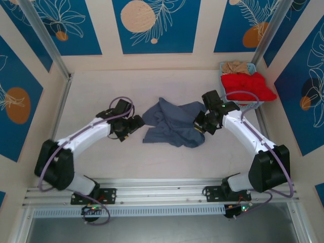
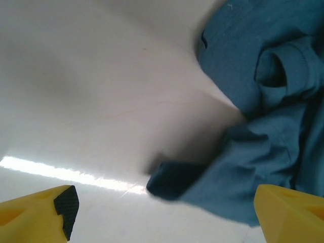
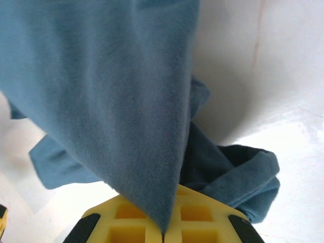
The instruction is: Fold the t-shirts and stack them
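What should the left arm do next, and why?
Probably ease the open left tool forward and close on the near corner of the blue t-shirt. The right tool is shut on its other side, and the shirt lies crumpled, so a second grip would let the two tools spread it flat.

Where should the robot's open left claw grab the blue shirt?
Probably the loose flap of the blue shirt poking toward the left gripper, coming in low from the left. It sticks out free, while the right gripper pinches the far edge.
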